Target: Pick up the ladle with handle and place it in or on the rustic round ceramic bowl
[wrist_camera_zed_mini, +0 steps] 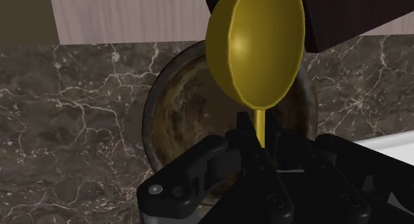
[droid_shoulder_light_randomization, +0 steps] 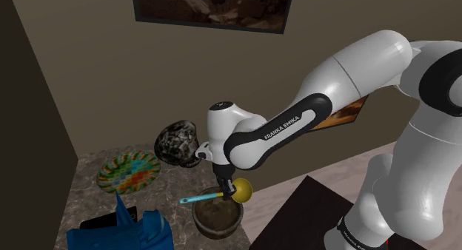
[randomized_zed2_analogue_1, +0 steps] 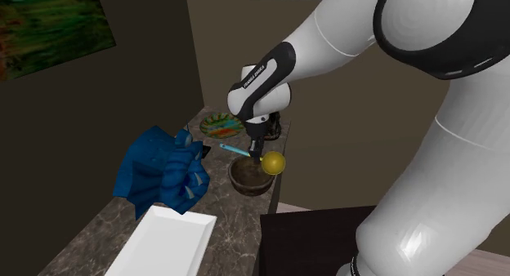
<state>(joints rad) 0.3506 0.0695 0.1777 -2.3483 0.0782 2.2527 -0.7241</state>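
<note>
The ladle has a golden-yellow cup (droid_shoulder_light_randomization: 242, 190) and a thin blue handle (droid_shoulder_light_randomization: 198, 199). My gripper (droid_shoulder_light_randomization: 223, 186) is shut on its stem, between cup and handle, and holds it level in the air. Directly below sits the round brown bowl (droid_shoulder_light_randomization: 218, 217) on the dark marble counter. In the second exterior view the ladle cup (randomized_zed2_analogue_1: 273, 162) hangs over the bowl's (randomized_zed2_analogue_1: 248, 181) right rim, with the gripper (randomized_zed2_analogue_1: 256, 149) just above. In the wrist view the ladle cup (wrist_camera_zed_mini: 255, 50) juts out past the gripper (wrist_camera_zed_mini: 262, 140), and the bowl's rim (wrist_camera_zed_mini: 151, 116) lies beneath.
A colourful striped plate (droid_shoulder_light_randomization: 129, 171) and a dark mottled round object (droid_shoulder_light_randomization: 176, 142) lie behind the bowl. A blue spiky figure (randomized_zed2_analogue_1: 163, 173) stands beside it, then a white rectangular tray (randomized_zed2_analogue_1: 163, 242). Walls close off the counter's far end and one long side. The dark stand (droid_shoulder_light_randomization: 311, 211) adjoins the counter.
</note>
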